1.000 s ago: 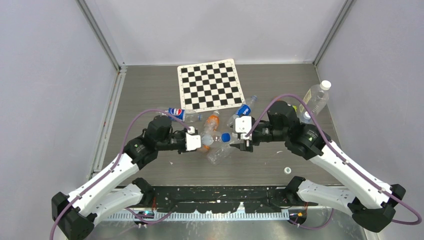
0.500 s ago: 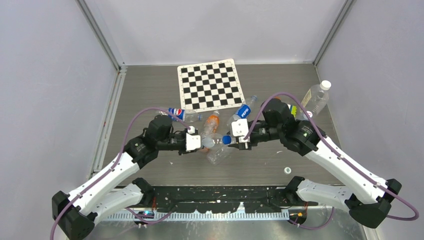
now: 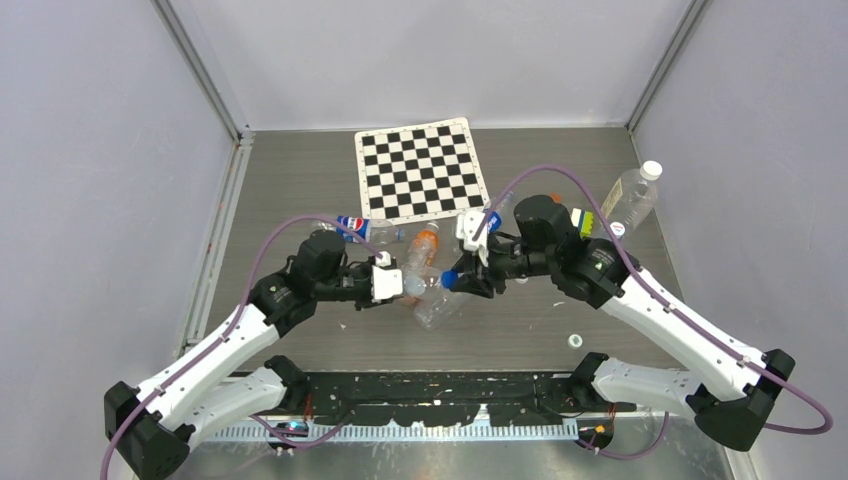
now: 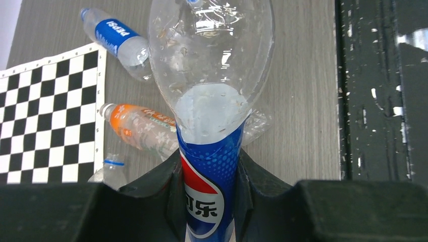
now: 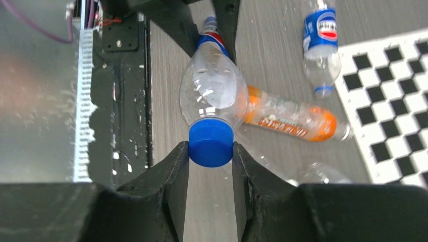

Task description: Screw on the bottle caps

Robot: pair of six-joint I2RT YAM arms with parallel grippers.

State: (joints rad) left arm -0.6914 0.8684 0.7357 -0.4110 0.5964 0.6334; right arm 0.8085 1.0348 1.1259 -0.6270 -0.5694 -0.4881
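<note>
Well, your left gripper [image 4: 209, 169] was clamped on the blue-labelled end of the clear bottle [image 4: 212, 60], which stretched across to your other gripper above the table [image 3: 300, 200]. Your right gripper [image 5: 210, 154] was closed on the blue cap [image 5: 210, 142], which sat at that bottle's mouth, one finger pressed to each side. Beneath lay an orange-labelled bottle [image 5: 287, 118] and a second blue-labelled bottle [image 5: 321, 43]. A loose white cap [image 3: 575, 341] lay on the table near your right arm's base, well apart.
</note>
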